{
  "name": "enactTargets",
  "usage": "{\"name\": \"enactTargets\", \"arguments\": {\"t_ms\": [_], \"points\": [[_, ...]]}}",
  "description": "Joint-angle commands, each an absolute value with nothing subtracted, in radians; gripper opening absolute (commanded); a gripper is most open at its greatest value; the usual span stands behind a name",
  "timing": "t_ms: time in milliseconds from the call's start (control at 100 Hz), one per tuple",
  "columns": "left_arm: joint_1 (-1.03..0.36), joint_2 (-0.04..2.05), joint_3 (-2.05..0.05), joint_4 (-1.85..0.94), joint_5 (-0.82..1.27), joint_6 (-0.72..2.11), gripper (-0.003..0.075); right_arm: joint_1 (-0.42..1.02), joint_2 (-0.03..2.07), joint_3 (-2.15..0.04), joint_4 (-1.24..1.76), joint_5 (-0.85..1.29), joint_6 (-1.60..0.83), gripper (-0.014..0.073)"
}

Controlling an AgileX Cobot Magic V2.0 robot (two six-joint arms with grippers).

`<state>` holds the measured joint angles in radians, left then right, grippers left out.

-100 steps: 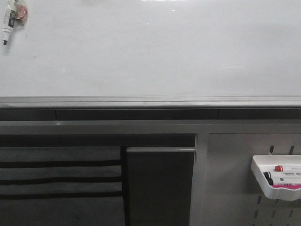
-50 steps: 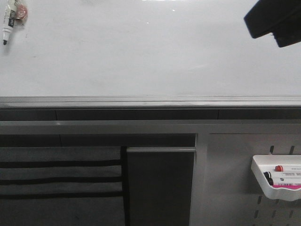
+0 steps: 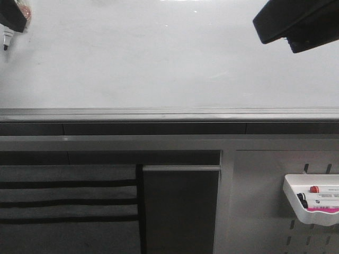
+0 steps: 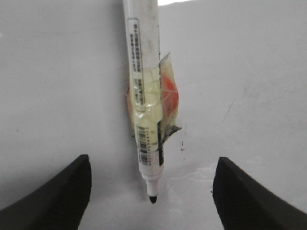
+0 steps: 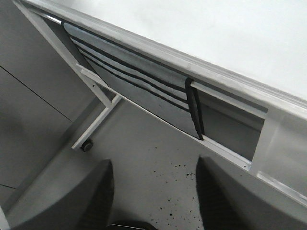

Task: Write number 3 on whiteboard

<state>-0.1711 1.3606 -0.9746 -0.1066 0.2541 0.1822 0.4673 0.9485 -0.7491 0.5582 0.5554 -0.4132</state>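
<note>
**Both arms enter over a still-blank board**

Whiteboard (image 3: 159, 58): large glossy white surface with a grey rail along its lower edge. No stroke of the number 3 is visible anywhere on it; the writing has not begun.

Marker (image 4: 144, 96): white barrel with a barcode label, black tip bare, fixed to the board near its upper left corner by clear tape over a red patch. It hangs tip down.

Left gripper (image 4: 151, 194): a second ago absent from the front view; now a dark part of it covers the board's top left corner, just over the marker. Its fingers stand wide apart, one on each side of the marker's tip, touching nothing.

Right gripper (image 5: 153, 201): absent a second ago, at the board's upper right corner half a second ago, now further in toward the middle. Fingers parted, nothing between them; its camera looks down at the floor and the stand.

White tray (image 3: 312, 203): on the perforated panel below the board's right end, holding spare pens, untouched.

Judgement: the left arm appears lined up to take the taped marker; closing on the barrel looks the likely next step.
</note>
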Motion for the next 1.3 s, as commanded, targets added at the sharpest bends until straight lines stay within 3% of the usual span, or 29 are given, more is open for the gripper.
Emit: {"name": "enactTargets", "arguments": {"t_ms": [0, 520, 620, 790, 900, 1080, 1291], "points": [[-0.166, 1.372, -1.035, -0.109, 0.179, 0.183, 0.0494, 0.469, 0.941, -0.784, 0.584, 0.499, -0.425, 0.0347], [-0.163, 1.458, -1.077, -0.109, 0.140, 0.183, 0.0482, 0.469, 0.941, -0.784, 0.584, 0.499, -0.425, 0.0347], [-0.163, 1.458, -1.077, -0.109, 0.156, 0.183, 0.0368, 0.469, 0.941, -0.784, 0.584, 0.499, -0.425, 0.0347], [-0.163, 1.454, -1.077, -0.109, 0.167, 0.183, 0.0100, 0.469, 0.941, -0.784, 0.584, 0.499, -0.425, 0.0346], [-0.163, 1.436, -1.077, -0.109, 0.189, 0.183, -0.0013, 0.469, 0.941, -0.784, 0.584, 0.499, -0.425, 0.0347], [-0.163, 1.355, -1.077, -0.062, 0.272, 0.187, -0.0020, 0.469, 0.939, -0.794, 0.584, 0.516, -0.425, 0.0347], [-0.165, 1.197, -1.077, -0.027, 0.557, 0.304, -0.0020, 0.469, 0.939, -0.857, 0.570, 0.635, -0.425, 0.0347]]}}
